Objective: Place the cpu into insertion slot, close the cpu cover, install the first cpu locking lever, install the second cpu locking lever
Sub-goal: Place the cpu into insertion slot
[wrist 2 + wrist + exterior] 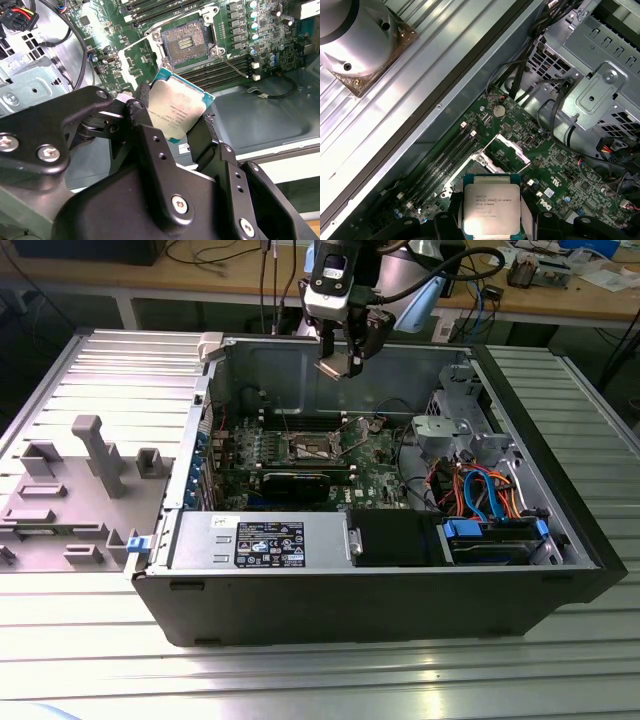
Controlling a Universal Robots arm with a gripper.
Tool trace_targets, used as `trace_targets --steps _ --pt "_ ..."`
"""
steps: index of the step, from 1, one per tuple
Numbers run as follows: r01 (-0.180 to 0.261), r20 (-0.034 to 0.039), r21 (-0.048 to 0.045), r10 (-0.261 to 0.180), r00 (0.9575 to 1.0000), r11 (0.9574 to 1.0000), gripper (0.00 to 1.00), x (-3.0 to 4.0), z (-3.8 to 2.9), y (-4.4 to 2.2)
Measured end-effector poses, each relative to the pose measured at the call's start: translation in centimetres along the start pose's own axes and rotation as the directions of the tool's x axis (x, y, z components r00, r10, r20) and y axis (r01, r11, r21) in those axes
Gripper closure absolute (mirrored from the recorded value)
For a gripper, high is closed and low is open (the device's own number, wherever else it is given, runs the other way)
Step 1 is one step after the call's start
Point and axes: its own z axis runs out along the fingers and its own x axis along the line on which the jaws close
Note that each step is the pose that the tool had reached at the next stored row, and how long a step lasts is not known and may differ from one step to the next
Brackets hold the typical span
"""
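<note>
A ribbed aluminium table fills the lower part of the exterior view, with a grey fixture tray at the left of the frame and a wooden workbench strewn with cables along the top. In the middle lies an open black computer case with the green motherboard at its floor. The gripper hangs at the upper centre of that frame, above the case's far wall, its fingers closed narrowly on two opposite edges of the cpu. The chip is held clear of the board. In the exterior view it sits tilted, one edge lower than the other. In the second wrist view its silver top faces the camera and its upper edge faces the insertion slot, which sits at the top centre of that frame with its dark centre uncovered. The chip is close to square, so no long axis stands out.
</note>
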Motion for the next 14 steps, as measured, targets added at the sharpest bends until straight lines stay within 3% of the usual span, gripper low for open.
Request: trace_targets --steps 14 --pt "-0.033 0.0028 -0.0006 0.033 0.9995 0.9995 0.46 0.00 0.01 0.00"
